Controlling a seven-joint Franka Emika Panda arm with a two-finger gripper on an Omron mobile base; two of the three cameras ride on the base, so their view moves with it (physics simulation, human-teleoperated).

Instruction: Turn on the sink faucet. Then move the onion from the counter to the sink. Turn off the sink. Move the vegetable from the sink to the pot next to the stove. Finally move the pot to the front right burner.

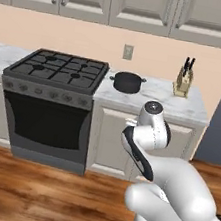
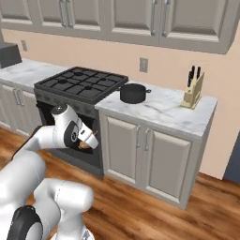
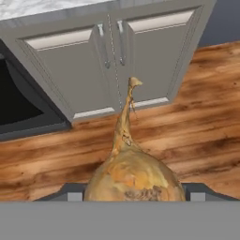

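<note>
The onion (image 3: 133,176) sits between the two dark fingertips in the hand view, bulb low and its thin stem tip pointing away toward the cabinet doors (image 3: 112,61); the gripper (image 3: 133,194) is clamped on it with jaws standing fairly wide around the bulb. In the right base view a golden-brown speck shows at the gripper (image 2: 86,143), low in front of the stove (image 2: 82,84) and well below the counter (image 2: 164,110) edge, though it is too small there to make out clearly.

Judging by the onion in hand and the base still some way short of the counter, the step in hand is the fourth: carrying the onion to the pot (image 1: 127,82). The pot stands on the counter just beside the stove's right edge, toward the back, apparently empty, with a knife block (image 1: 183,82) near the counter's far right corner.

The next move calls for driving the base closer to the counter by the pot with the arm kept as it is, then raising the arm well up above the counter edge, reaching forward until the onion hangs over the pot's mouth, then opening the jaws. After that the pot itself has to go to the front right burner (image 1: 76,76).
</note>
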